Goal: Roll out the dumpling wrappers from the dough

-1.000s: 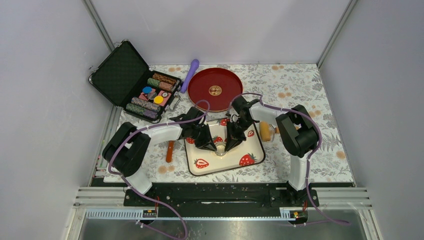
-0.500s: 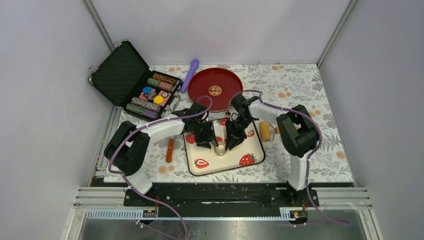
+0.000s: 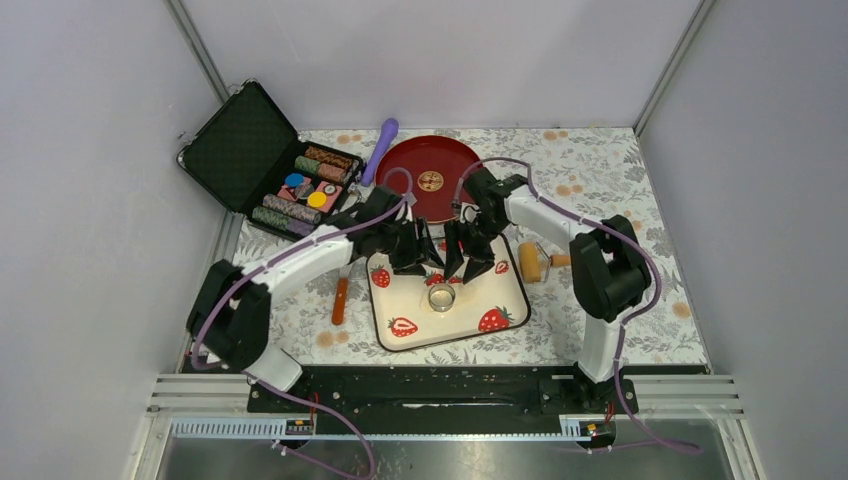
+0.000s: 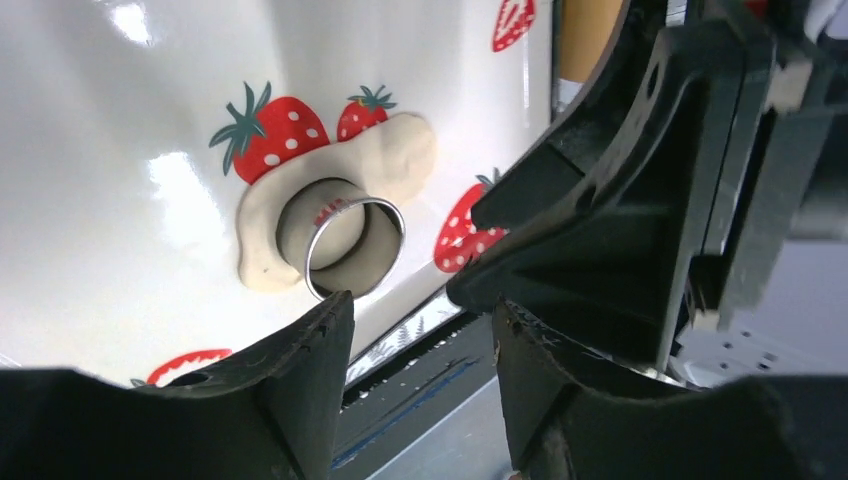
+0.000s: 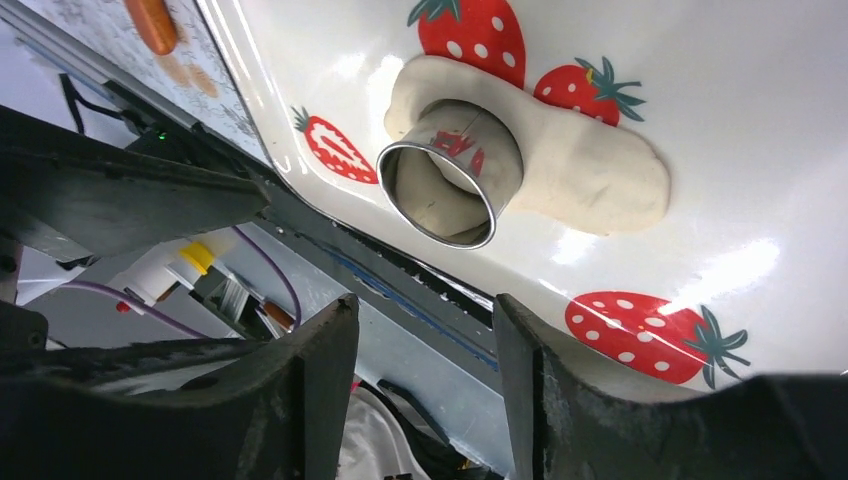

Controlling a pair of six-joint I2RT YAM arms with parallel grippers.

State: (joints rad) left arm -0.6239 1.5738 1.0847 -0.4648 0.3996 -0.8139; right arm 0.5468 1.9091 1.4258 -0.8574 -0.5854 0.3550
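Both arms reach in over the strawberry-printed tray (image 3: pixel 412 300) at the middle of the table (image 3: pixel 600 200). The left gripper (image 3: pixel 420 262) and the right gripper (image 3: pixel 466 268) hang side by side above the tray's far half, close to each other.

In the left wrist view the left gripper (image 4: pixel 420 305) has its fingers (image 4: pixel 300 390) apart with nothing between them. The right wrist view shows the same for the right gripper (image 5: pixel 422 300): it is open and empty.

The dough (image 5: pixel 590 170) lies flattened on the tray as an irregular pale piece, its edge touching two printed strawberries. A metal ring cutter (image 5: pixel 450 190) stands upright in one end of it, and dough shows inside the ring. From above, the ring cutter (image 3: pixel 440 297) sits near the tray's centre, just on the near side of both grippers and touched by neither. In the left wrist view the dough (image 4: pixel 390 155) curves around the ring cutter (image 4: pixel 350 250).

A wooden roller (image 3: pixel 535 262) lies on the table just right of the tray. A red plate (image 3: pixel 410 165) sits beyond the tray, with a purple roller (image 3: pixel 380 150) to its left and an open black case (image 3: pixel 250 140) of chips at the far left.
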